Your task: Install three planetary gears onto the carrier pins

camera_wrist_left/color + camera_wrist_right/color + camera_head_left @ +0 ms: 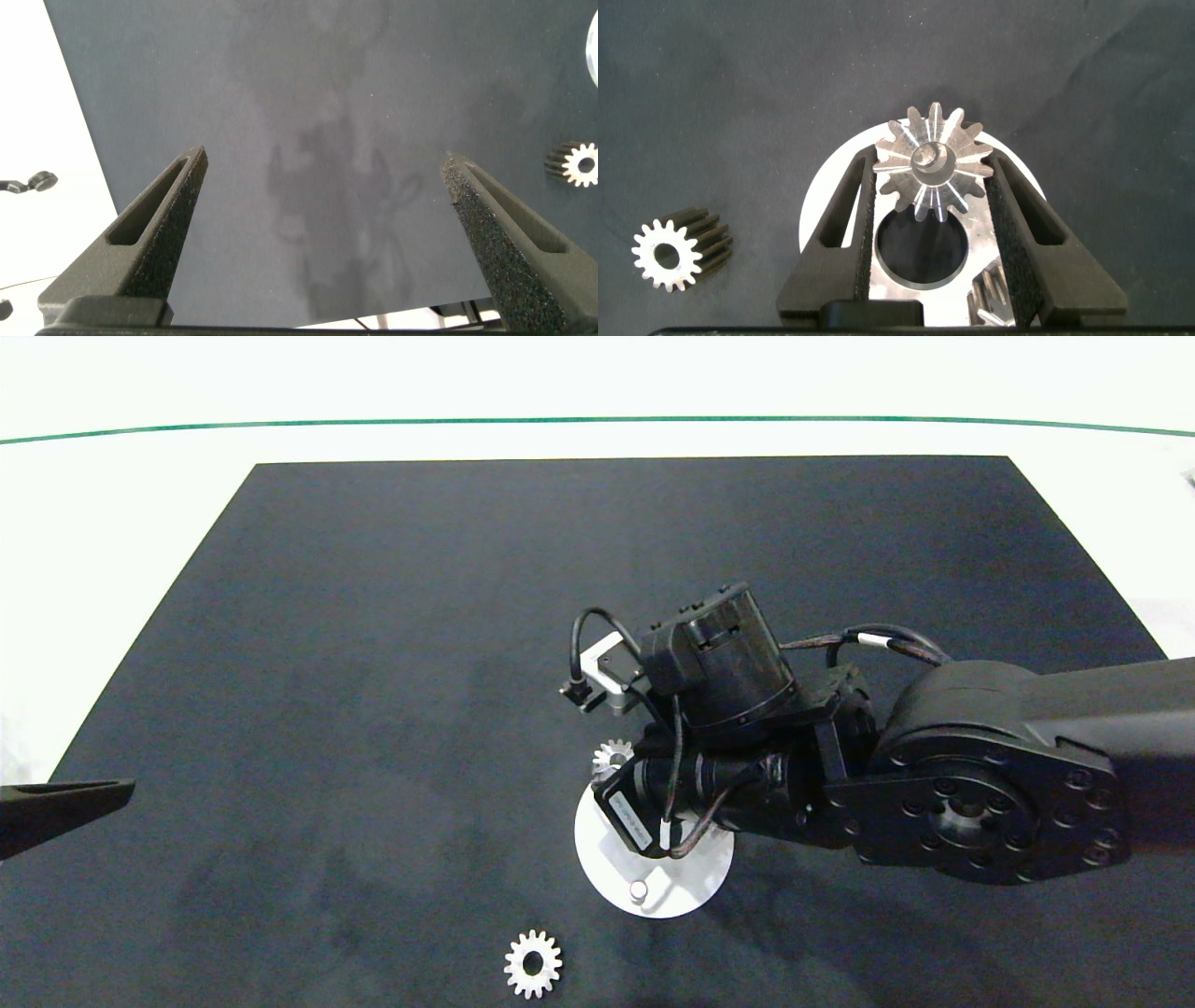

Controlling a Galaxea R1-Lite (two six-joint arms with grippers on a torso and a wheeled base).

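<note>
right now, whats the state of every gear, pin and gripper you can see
gripped gear: on a carrier pin, pin tip showing in its bore
second gear: at the white disc, mostly hidden, seating unclear
loose gear: flat on the mat, off the disc
bare pin: upright, empty
right gripper: fingers closed on the gripped gear
left gripper: fingers open, empty, at the mat's left edge

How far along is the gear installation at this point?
Done, apparently: one small silver spur gear at the white round disc's edge. In hand: the right gripper holds a second gear on a pin. Left: a third gear loose on the black mat; one silvery pin bare. The left gripper is parked, open.
</note>
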